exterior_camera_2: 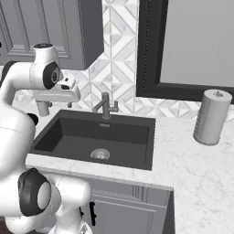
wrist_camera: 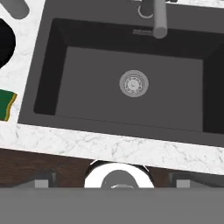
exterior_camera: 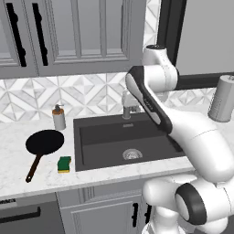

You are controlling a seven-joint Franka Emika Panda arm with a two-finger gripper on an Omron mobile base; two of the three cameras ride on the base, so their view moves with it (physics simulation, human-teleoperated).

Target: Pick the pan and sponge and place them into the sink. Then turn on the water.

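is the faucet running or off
Off: no blue stream falls from the faucet spout, and the sink basin sits dry and bare around its drain.

The sink [exterior_camera: 91, 151] is set into the counter [exterior_camera: 13, 137]. At its 9 o'clock the pan [exterior_camera: 44, 141] is laid, with the sponge [exterior_camera: 64, 164] just beside it at 4 o'clock. The faucet [exterior_camera: 129, 106] is mounted at the sink's 12 o'clock.
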